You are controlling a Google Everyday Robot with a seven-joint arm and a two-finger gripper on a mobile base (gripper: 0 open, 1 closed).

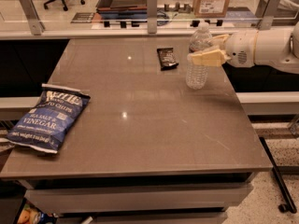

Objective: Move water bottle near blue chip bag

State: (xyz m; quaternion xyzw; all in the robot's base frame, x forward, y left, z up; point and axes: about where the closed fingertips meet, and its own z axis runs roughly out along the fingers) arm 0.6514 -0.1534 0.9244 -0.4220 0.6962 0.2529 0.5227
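Evidently the grasp itself was the weak spot. The clear ribbed plastic water bottle with a white cap stood upright near the far right edge of the grey tabletop. The cream-coloured end effector sat at the bottle's mid-height, reaching in from the right on a white arm. Whether it was clamped on the bottle yet could not be told.

The dark blue crinkly chip bag with white lettering lay flat at the near left edge, well apart from the bottle, so about half the width of the tabletop lay between them.

A thin-walled bottle of this kind would probably flex under a squeeze. A light hold could let it slip or rotate once lifted, and a nudge before a firm hold could tip it over the right edge. The small black snack wrapper lay just to the left of the bottle, and a low sweep toward the bag could drag it along. The bag overhung the near left edge slightly, so setting the bottle down too close could push it off. Released at a tilt, the tall bottle could also topple.
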